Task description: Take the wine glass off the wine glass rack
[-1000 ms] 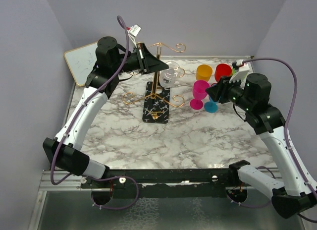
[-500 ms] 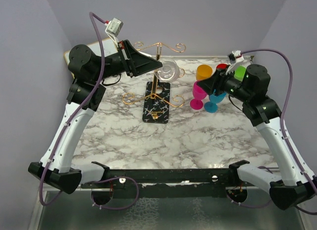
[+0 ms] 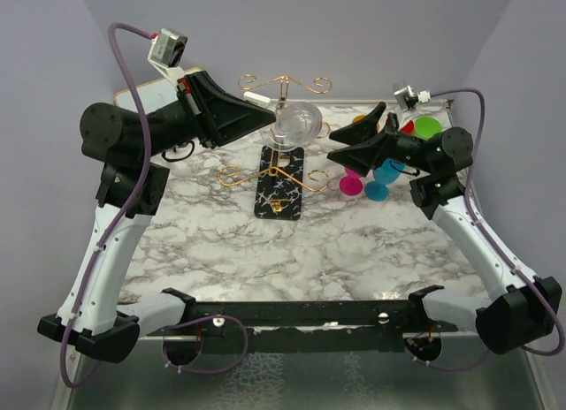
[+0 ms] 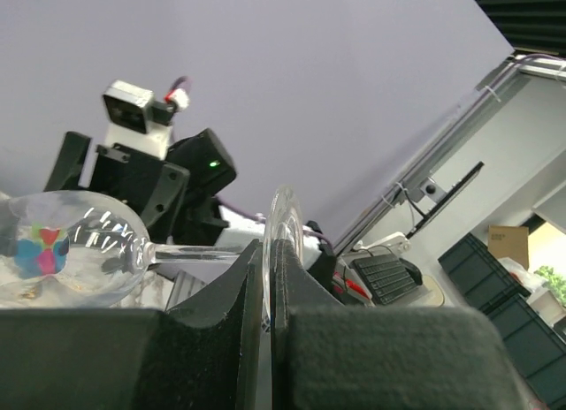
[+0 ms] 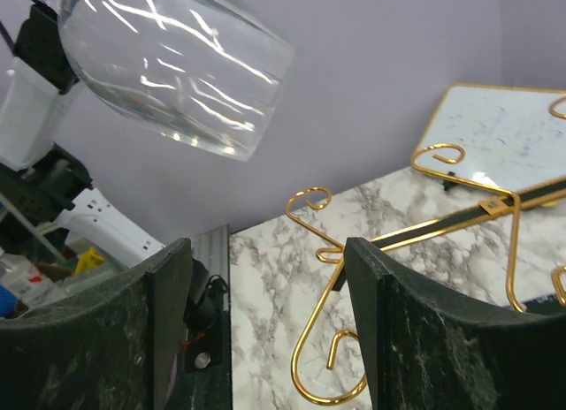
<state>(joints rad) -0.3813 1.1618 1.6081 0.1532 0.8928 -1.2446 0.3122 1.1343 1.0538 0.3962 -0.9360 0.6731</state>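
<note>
While the wine glass (image 3: 296, 125) hangs on its side well above the top arms of the wine glass rack (image 3: 279, 173), the task reads as mostly done, not finished. No gold arm seems to carry the glass. Left hand (image 3: 263, 118) pinches the flat round foot edge-on, jaws narrow. Right hand (image 3: 355, 138) spread wide, empty, near the bowl. Left to do, by my guess: set the glass on the desk (image 3: 265, 251). Glass: clear, rounded bowl, thin stem, bright reflections; likely slippery and fragile.
</note>
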